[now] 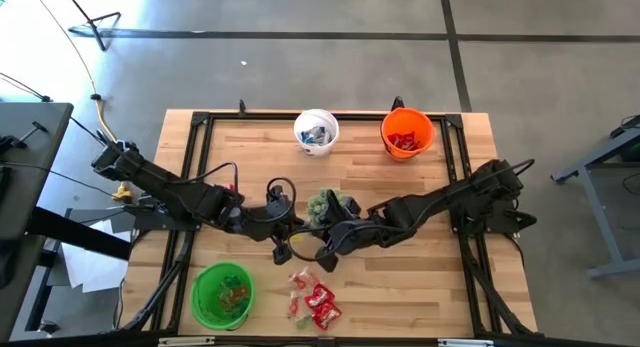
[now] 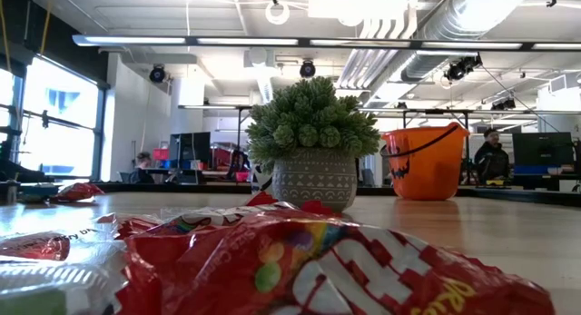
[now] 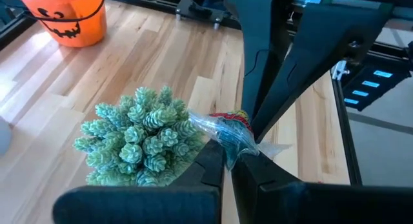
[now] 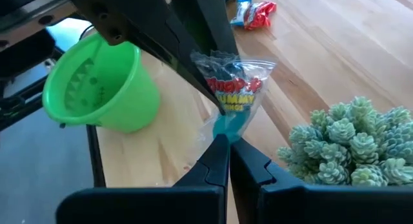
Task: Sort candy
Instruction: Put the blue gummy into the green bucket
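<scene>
A clear candy packet with red-and-yellow print and a blue end point(image 4: 235, 85) is held between both grippers over the table's middle, beside the potted green spiky plant point(image 1: 330, 204). My left gripper point(image 1: 293, 245) and my right gripper point(image 1: 322, 249) meet there, each shut on the packet. The packet also shows in the left wrist view point(image 3: 229, 130). More candy, red packets and clear-and-red wrappers point(image 1: 312, 297), lies on the table near its front edge. My left gripper pinches one end of the packet point(image 3: 233, 146) between its two fingers, coming from the table's left side. The packet is off the table, stretched toward the other gripper's fingers point(image 3: 258, 114). My right gripper pinches the packet's blue end point(image 4: 227, 128) between its two fingers, coming from the table's right side. The printed part stands out beyond the fingertips, clear of the table, with the left gripper's fingers point(image 4: 193, 69) on its far edge.
A green bucket point(image 1: 222, 294) with a few candies stands at the front left. A white bucket point(image 1: 316, 130) and an orange bucket point(image 1: 407, 132) stand at the far edge. In the low view the candy pile point(image 2: 272, 260) fills the foreground and both grippers are out of frame.
</scene>
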Robot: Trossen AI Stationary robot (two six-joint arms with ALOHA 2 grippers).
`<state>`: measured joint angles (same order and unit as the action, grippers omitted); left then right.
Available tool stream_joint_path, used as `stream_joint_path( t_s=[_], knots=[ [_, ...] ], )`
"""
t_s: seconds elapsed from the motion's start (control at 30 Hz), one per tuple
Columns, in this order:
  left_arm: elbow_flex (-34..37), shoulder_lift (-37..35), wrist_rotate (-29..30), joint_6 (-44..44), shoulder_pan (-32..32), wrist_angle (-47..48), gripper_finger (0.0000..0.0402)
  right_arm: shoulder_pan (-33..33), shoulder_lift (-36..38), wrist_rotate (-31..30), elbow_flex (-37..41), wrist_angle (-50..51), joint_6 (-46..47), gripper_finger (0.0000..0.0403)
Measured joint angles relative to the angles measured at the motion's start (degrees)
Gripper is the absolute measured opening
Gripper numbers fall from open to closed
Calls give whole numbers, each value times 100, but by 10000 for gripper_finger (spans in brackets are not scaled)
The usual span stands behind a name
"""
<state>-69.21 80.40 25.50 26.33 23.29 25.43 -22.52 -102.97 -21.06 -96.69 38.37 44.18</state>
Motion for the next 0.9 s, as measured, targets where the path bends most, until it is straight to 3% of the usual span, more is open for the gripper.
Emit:
stream_joint_path(
  t_s=[0.47,0.9],
  knots=[
    [-11,-7,-16,0,-9,22,0,195,248,146,3,52,-200,1],
    [-4,-7,-82,0,-7,78,0,581,248,1005,3,31,185,1]
  ],
)
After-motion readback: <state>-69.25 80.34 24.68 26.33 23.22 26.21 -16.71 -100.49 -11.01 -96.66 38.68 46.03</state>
